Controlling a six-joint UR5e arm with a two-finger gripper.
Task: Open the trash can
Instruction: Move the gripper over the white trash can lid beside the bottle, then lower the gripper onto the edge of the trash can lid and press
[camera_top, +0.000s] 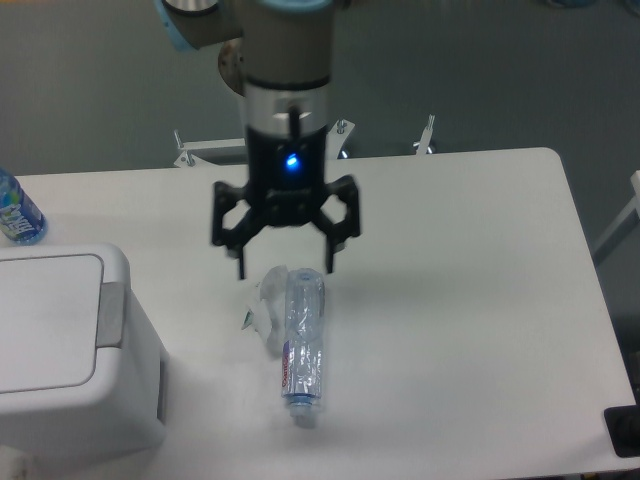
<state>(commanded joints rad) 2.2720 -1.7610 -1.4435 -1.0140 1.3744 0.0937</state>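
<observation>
Item: trash can (70, 350), sitting at the near left corner of the table (480, 280), partly cut by the picture edge. Large white plastic box, rounded corners, flat inset lid lying closed, grey rectangular push tab on its right-hand rim.

Item: gripper (284, 268), black, two thin fingers spreading wide, holding nothing, hanging above the table's middle with a blue light glowing on its body. Well apart from the can.

Step in hand, by judgement: the approach; the lid is not yet touched. The next move calls for travel left and down onto the grey tab, likely pressing with a fingertip.

Other items: clear plastic bottle (304, 345), ribbed, lying on its side just below the gripper; crumpled clear wrapper (262, 308) touching the bottle's left side; blue-labelled bottle (17, 212) at the far left edge.
</observation>
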